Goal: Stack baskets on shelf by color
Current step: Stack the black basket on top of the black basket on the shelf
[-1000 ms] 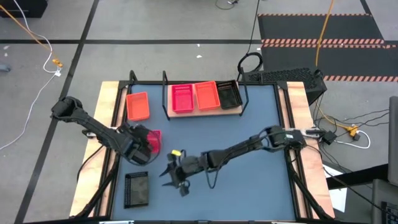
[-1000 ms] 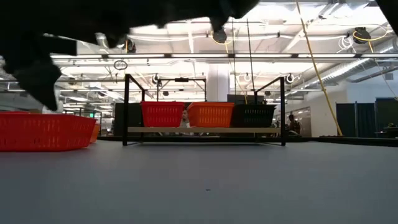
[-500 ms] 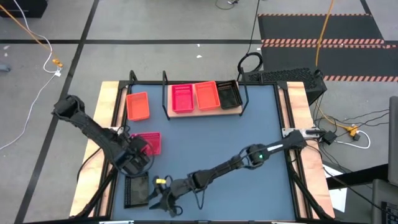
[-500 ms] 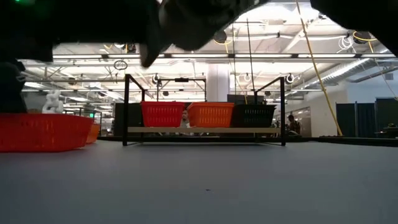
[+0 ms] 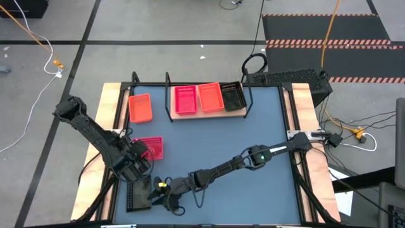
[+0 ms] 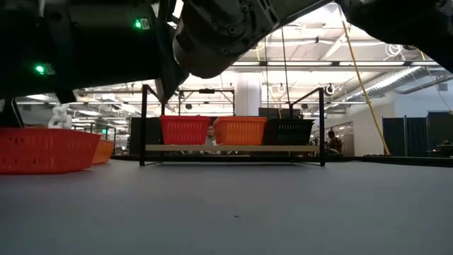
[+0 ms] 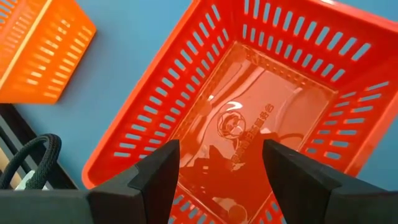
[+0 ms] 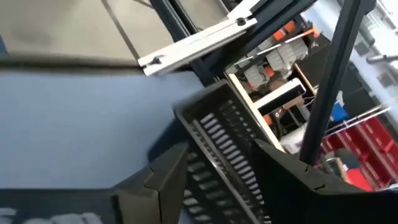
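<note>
The wooden shelf carries a pinkish-red basket, an orange basket and a black basket side by side. A loose orange basket and a pinkish-red basket rest flat on the table's left part. Another black basket lies near the near left corner. My left gripper is open, just above the loose pinkish-red basket, near its near end. My right gripper is open at the loose black basket's right side, with that basket's perforated wall between its fingers. My right gripper has one finger on each side of the loose black basket's perforated wall, coming level from the table's right. Whether either finger touches the wall, I cannot tell.
The right arm stretches slantwise across the near half of the blue table. The left arm comes in over the left edge. The shelf's black wire frame stands at the far side.
My right gripper has swept from the table's near middle toward the near left corner and reached the black basket there. My left gripper has drawn back toward the near edge, but is still over the loose pinkish-red basket, which stays partly covered.
</note>
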Motion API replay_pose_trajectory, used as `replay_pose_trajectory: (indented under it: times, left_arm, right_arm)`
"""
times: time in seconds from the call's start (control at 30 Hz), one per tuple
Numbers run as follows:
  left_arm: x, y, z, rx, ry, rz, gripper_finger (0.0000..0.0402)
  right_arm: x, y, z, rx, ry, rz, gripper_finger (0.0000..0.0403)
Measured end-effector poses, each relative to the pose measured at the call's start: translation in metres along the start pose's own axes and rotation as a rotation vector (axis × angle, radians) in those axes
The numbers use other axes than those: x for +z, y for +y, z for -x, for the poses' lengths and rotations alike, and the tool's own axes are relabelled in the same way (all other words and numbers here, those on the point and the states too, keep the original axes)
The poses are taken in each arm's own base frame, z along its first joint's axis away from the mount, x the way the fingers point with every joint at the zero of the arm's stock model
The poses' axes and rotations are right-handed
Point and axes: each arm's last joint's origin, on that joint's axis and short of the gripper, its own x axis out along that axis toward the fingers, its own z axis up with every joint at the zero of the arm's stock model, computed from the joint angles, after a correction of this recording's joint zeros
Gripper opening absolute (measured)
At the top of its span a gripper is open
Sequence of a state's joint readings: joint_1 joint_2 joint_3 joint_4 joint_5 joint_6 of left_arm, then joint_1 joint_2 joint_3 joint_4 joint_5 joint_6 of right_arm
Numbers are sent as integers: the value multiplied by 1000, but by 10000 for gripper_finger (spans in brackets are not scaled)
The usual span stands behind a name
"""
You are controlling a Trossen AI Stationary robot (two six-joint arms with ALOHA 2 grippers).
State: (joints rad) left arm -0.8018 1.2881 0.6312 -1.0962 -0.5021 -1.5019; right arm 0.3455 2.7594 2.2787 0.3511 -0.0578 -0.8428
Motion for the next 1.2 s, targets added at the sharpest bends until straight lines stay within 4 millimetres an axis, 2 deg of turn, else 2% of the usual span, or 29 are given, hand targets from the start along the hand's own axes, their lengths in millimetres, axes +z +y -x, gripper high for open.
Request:
replay_pose_trajectory:
  times: [0.2,0.5,0.73,0.83,1.0,1.1,1.2]
  left_arm:
    - [0,0,0,1,-5,-8,232]
    - [0,0,0,1,-5,-8,232]
    - [0,0,0,1,-5,-7,232]
    - [0,0,0,1,-3,-7,232]
    - [-5,-1,2,-15,25,-24,232]
    - [-8,-1,4,-23,25,-23,232]
    - [-9,-1,4,-25,26,-19,232]
  right_arm:
    - [-17,-6,1,66,17,48,159]
    - [-33,-10,2,107,16,54,50]
    - [-35,-3,2,138,72,57,3]
    - [-24,3,3,145,108,52,3]
    - [6,6,5,69,153,-55,2]
    - [21,2,9,-27,205,-121,2]
    - [25,-11,8,-112,100,-227,2]
